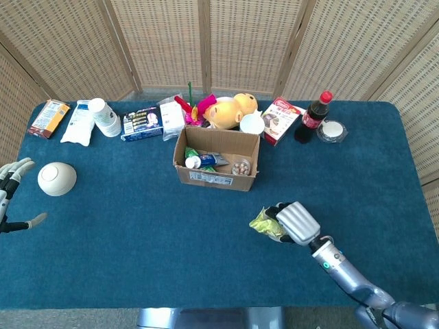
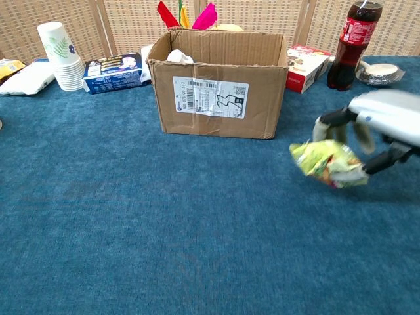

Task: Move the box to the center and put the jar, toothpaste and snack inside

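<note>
Right hand [image 2: 367, 134] fingers grip snack [image 2: 328, 164] pkt off table; prob light, crinkly, slippery — hold mid-body, w/o crushing.

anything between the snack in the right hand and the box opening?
Nothing visible on the cloth between them. The right hand holds the snack off the table, right of the box. Only the box's own near wall stands in the path; the snack sits below its rim, so it likely must go up and over.
</note>
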